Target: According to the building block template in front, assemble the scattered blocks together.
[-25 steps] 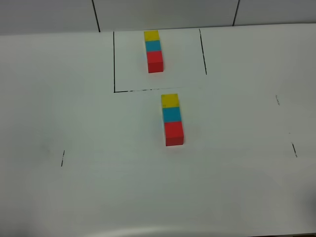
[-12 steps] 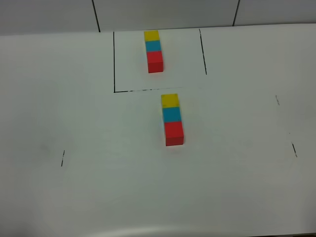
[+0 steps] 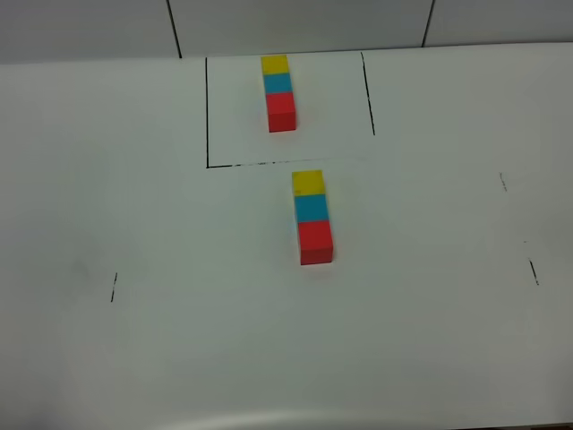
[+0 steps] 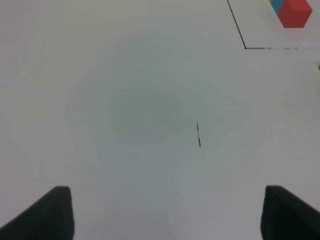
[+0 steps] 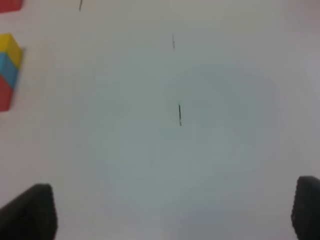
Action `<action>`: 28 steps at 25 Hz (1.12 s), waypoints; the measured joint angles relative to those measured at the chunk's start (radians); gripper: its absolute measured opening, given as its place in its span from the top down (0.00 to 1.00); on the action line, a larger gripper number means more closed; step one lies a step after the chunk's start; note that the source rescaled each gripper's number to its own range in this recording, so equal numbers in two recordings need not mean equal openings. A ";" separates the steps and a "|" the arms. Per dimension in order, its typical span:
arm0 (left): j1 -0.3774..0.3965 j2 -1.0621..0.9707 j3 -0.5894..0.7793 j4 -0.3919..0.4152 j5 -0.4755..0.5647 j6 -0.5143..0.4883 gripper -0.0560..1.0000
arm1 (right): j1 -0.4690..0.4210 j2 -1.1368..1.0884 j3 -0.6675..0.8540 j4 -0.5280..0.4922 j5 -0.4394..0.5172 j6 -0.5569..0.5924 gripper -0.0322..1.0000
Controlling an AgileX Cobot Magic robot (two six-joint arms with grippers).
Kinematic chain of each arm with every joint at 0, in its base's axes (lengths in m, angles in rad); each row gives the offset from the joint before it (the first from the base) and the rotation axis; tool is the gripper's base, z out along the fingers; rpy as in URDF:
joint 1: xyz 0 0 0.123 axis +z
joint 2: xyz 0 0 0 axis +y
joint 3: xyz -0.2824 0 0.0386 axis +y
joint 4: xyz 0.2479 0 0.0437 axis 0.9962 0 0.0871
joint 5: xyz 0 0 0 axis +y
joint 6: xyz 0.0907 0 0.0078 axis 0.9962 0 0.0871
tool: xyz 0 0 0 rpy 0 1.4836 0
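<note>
Below the outlined template (image 3: 279, 92), scattered blocks (image 3: 312, 218) sit joined yellow-blue-red; both claws seemingly spread.

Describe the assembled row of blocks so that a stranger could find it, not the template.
Start at the black pen outline drawn at the far middle of the white table. Just outside its near edge lies a row of three matte cubes, yellow, cyan-blue, red. Unlike the similar three-cube template row, no outline encloses it.

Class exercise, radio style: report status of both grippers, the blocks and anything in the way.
Left gripper open, empty; right gripper open, empty. Scattered blocks joined in a row, yellow-blue-red, matching the template. Nothing in the way.
</note>
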 joint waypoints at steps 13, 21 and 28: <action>0.000 0.000 0.000 0.000 0.000 0.000 0.35 | 0.000 -0.024 0.000 -0.002 -0.007 0.000 0.22; 0.000 0.000 0.000 0.000 0.000 0.000 0.35 | 0.000 -0.024 0.000 -0.005 -0.007 -0.013 0.54; 0.000 0.000 0.000 0.000 0.000 0.000 0.35 | 0.000 -0.024 0.000 -0.012 -0.007 -0.019 0.71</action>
